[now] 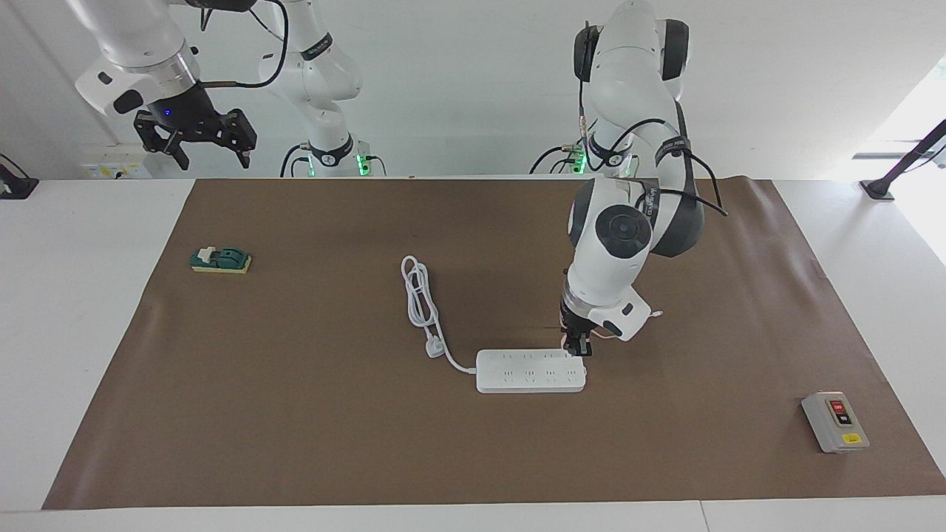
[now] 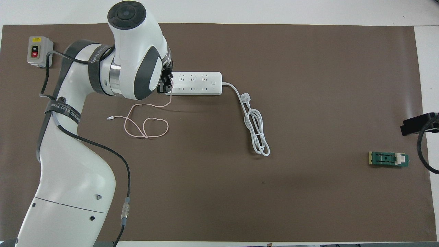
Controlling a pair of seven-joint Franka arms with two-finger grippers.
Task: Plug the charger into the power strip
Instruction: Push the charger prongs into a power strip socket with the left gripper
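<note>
A white table [image 1: 89, 310] carries a brown mat [image 1: 310, 428] bearing the power strip [image 1: 528, 373].

Your power strip [image 1: 531, 371]: flat white bar, two outlet rows, lying mid-tabletop, cord coiled nearer the robots. Your charger [image 1: 567, 340]: pale pink, mostly hidden, over the strip's end toward the left arm; thin pink cable [image 2: 145, 120] looped on the mat.

A white table [image 1: 89, 310] covered by a wide brown mat [image 1: 295, 414] stands before a plain white wall [image 1: 458, 89]. Bright daylight spills in from a window [image 1: 924, 111] at the right of the facing view. A small black stand [image 1: 879, 188] sits on the table's far right corner.
</note>
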